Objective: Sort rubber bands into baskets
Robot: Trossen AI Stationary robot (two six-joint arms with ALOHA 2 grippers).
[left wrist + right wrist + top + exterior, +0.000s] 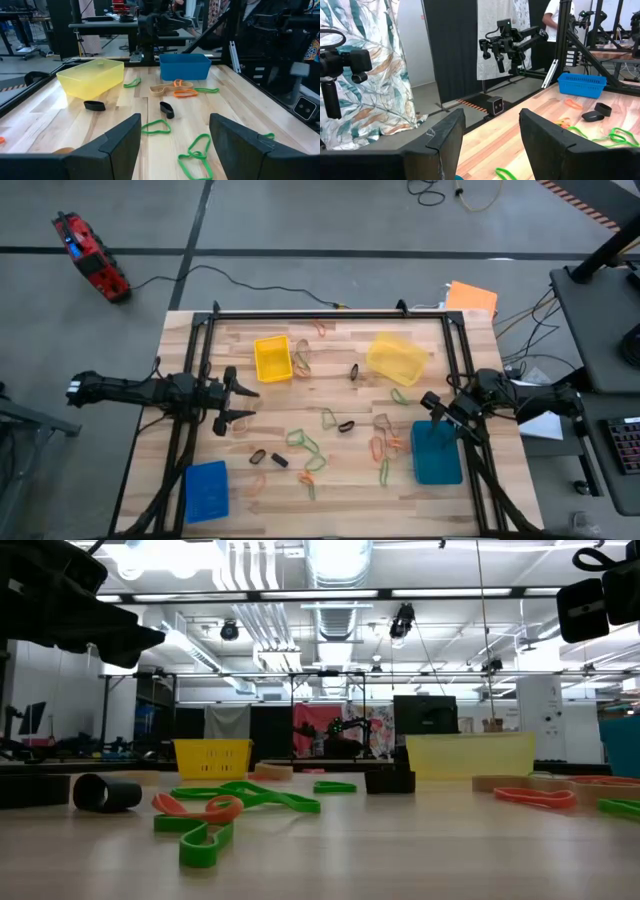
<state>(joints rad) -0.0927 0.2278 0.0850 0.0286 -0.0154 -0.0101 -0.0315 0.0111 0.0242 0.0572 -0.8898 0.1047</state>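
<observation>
Green and orange rubber bands (305, 444) lie tangled mid-table, with black ones separate nearby. Both the left gripper (243, 402) and right gripper (436, 408) hover part open and empty. One grab could lift two colours together.

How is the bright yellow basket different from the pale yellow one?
The bright yellow basket is solid-coloured; the pale yellow basket is see-through. The bright one sits square to the table edge; the pale one is turned at an angle. Both are small rectangular trays on the wooden table, with no rubber bands visible inside.
</observation>
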